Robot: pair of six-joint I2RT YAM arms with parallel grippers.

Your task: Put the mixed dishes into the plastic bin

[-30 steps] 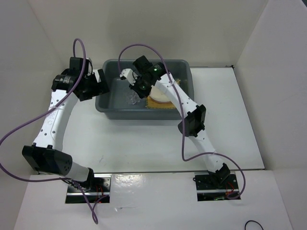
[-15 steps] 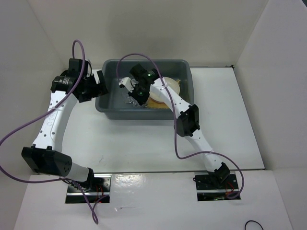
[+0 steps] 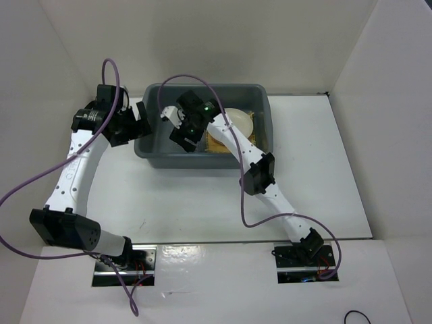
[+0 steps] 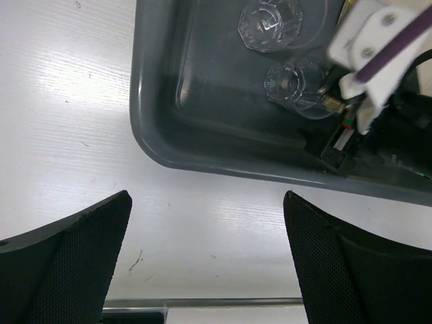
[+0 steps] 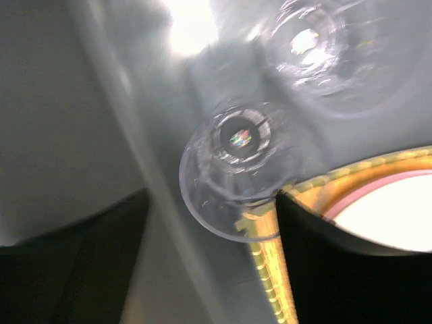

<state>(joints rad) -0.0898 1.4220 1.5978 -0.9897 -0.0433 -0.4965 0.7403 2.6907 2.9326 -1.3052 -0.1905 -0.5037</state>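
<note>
The dark grey plastic bin [image 3: 202, 162] stands at the back of the table. In it the bamboo mat [image 3: 217, 143] carries the cream-white plate [image 3: 237, 121]; a pink plate rim [image 5: 368, 192] shows beneath the cream plate [image 5: 388, 219]. My right gripper [image 3: 181, 136] hangs inside the bin's left half, open [image 5: 212, 226], with a clear glass [image 5: 233, 169] lying loose on the bin floor just ahead of its fingertips, overlapping the mat edge [image 5: 266, 270]. My left gripper [image 3: 140, 121] stays open [image 4: 206, 270] over bare table outside the bin's left rim [image 4: 143, 121].
Two clear glasses [image 4: 270, 23] [image 4: 293, 88] lie in the bin's left half, the nearer one beside the right gripper's white body [image 4: 374, 54]. White walls close the table's back and sides. A second glass [image 5: 317, 47] lies farther in.
My right gripper has shifted left inside the bin and opened, over the clear glass on the bin floor. The left arm has barely moved.
</note>
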